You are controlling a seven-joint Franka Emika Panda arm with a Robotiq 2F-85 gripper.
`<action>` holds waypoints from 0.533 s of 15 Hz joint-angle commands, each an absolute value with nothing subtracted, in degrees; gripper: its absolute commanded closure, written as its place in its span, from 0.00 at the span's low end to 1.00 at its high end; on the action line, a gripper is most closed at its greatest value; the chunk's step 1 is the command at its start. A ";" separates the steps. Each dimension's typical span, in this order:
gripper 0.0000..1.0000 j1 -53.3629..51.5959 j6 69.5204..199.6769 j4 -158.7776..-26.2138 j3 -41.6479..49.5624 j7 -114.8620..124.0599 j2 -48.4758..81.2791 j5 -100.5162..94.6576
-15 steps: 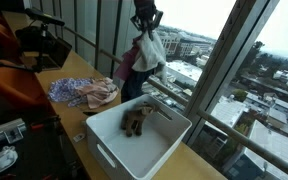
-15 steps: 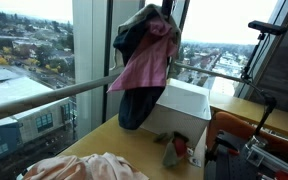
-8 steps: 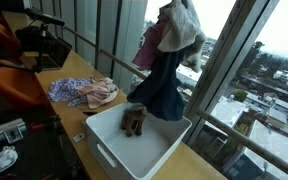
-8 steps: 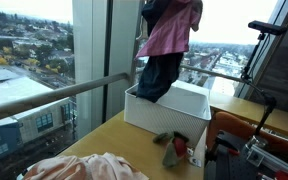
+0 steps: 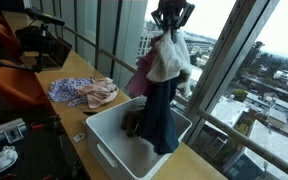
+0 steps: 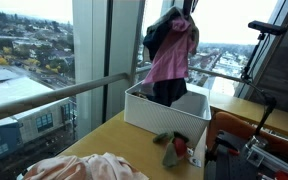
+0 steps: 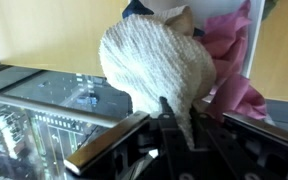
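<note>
My gripper (image 5: 171, 22) hangs high over the white bin (image 5: 109, 150) and is shut on a bundle of clothes (image 5: 162, 75): a white knitted piece, a pink piece and a long dark blue one. The dark blue cloth hangs down into the bin, beside a brown item (image 5: 132, 121) lying inside. In the other exterior view the bundle of clothes (image 6: 169, 55) dangles from the gripper (image 6: 184, 8) above the bin (image 6: 164, 115). In the wrist view the white knitted cloth (image 7: 154, 65) is pinched between the fingers (image 7: 167, 110), with pink cloth (image 7: 229, 55) to the right.
A heap of pale patterned clothes (image 5: 82, 92) lies on the wooden table (image 5: 69, 70) behind the bin. Small green and red items (image 6: 172, 145) lie on the table in front of the bin. A window railing (image 6: 54, 95) and glass stand close by. Orange chairs (image 5: 9, 75) stand at the side.
The gripper has carried the bundle sideways until it is over the bin; the dark cloth's lower end now hangs inside the bin.
</note>
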State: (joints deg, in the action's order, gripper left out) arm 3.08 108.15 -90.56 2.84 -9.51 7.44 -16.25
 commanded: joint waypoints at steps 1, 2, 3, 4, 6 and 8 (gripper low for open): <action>0.96 2.87 111.33 -95.49 2.38 -9.14 10.34 -13.74; 0.96 3.01 111.97 -96.46 2.49 -8.96 11.66 -13.36; 0.96 3.23 112.37 -97.12 2.64 -9.04 12.91 -13.06; 0.96 3.51 112.62 -97.58 2.85 -9.23 14.02 -12.91; 0.96 3.84 112.88 -98.28 3.06 -9.26 15.85 -12.77; 0.96 3.97 112.82 -98.49 3.09 -9.01 17.43 -12.78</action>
State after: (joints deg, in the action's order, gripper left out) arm 3.55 112.33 -98.35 2.98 -8.86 16.38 -14.02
